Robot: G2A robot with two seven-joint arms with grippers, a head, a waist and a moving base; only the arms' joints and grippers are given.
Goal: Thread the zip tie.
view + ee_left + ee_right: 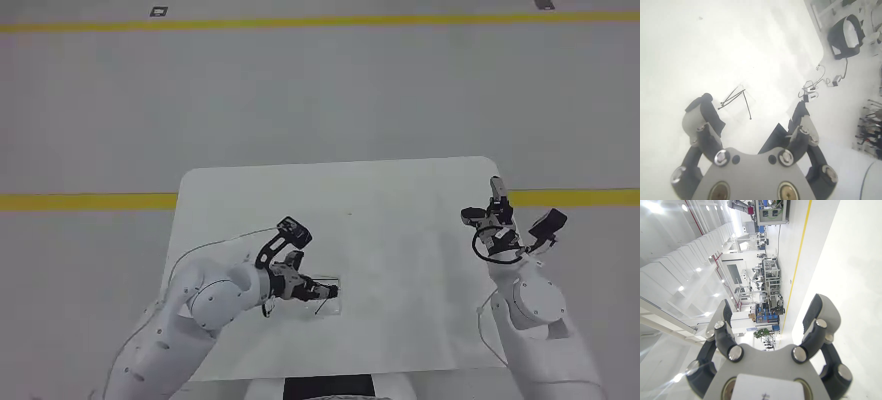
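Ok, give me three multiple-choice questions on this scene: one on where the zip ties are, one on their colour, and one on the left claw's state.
1. Where do the zip ties lie?
A. on the table, just ahead of the left claw
B. hanging off the table's edge
C. stacked in a cardboard box

2. What colour are they?
A. white
B. black
C. yellow

3. The left claw is:
A. shut on a zip tie
B. shut on nothing
C. open and empty

Answers:
1 A: the left wrist view shows them flat on the white surface just beyond the fingers.
2 B: they are thin dark strips against the white.
3 C: the fingers stand wide apart with nothing between them.
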